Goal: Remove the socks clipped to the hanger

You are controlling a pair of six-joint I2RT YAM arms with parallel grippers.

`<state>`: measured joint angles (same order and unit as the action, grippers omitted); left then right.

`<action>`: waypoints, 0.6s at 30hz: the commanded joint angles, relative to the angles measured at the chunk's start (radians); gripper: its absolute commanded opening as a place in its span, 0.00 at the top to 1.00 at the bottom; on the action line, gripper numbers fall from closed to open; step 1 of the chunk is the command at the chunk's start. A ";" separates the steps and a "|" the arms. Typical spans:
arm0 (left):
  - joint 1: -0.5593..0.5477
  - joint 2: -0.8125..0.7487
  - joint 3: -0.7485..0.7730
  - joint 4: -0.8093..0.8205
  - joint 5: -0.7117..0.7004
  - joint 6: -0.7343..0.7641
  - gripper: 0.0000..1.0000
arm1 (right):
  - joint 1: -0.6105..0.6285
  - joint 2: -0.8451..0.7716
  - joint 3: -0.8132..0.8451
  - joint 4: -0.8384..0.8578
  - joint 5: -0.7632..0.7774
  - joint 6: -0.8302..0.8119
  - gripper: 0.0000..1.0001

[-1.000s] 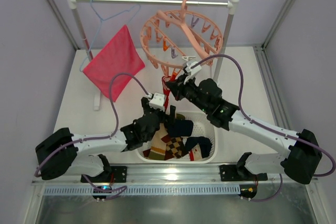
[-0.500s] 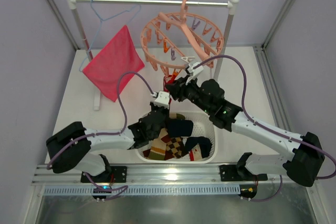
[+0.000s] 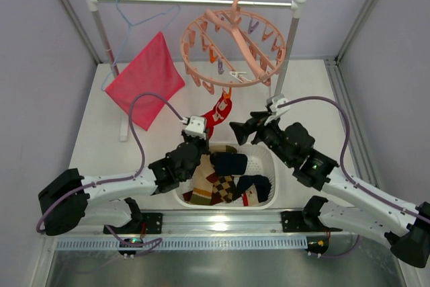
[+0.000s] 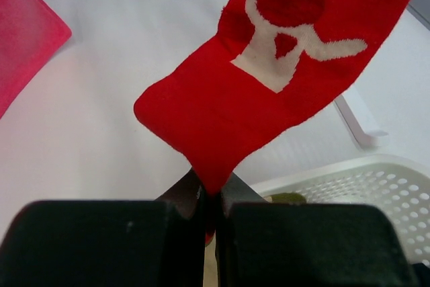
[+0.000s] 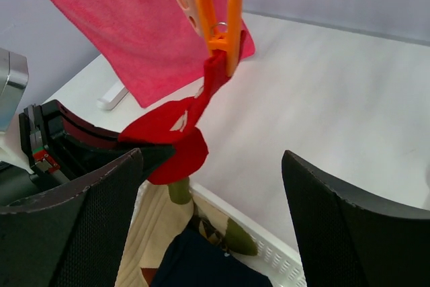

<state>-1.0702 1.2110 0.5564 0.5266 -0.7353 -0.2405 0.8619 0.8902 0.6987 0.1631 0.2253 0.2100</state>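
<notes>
Left wrist view: left gripper fingers pinched tight on the lower tip of the red sock. Sock's top end hangs from 1 orange clip on the hanger, above the white basket. Right gripper spread wide, empty, just beside the sock.

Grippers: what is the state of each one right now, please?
Left gripper: closed on the lower end of the red sock.
Right gripper: open, holding nothing.
</notes>
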 commanded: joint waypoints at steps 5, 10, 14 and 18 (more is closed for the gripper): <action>-0.004 -0.050 0.025 -0.166 0.053 -0.080 1.00 | 0.003 -0.108 0.060 -0.097 0.123 -0.044 0.15; -0.008 -0.045 0.033 -0.180 0.066 -0.089 1.00 | 0.003 -0.001 0.191 -0.155 0.105 -0.066 0.15; -0.010 -0.038 0.048 -0.189 0.086 -0.102 1.00 | 0.003 0.093 0.266 -0.157 0.023 -0.067 0.15; -0.011 -0.034 0.068 -0.208 0.094 -0.109 1.00 | 0.003 0.159 0.324 -0.146 -0.012 -0.058 0.15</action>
<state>-1.0752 1.1809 0.5747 0.3225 -0.6529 -0.3328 0.8619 1.0183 0.9565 0.0189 0.2535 0.1596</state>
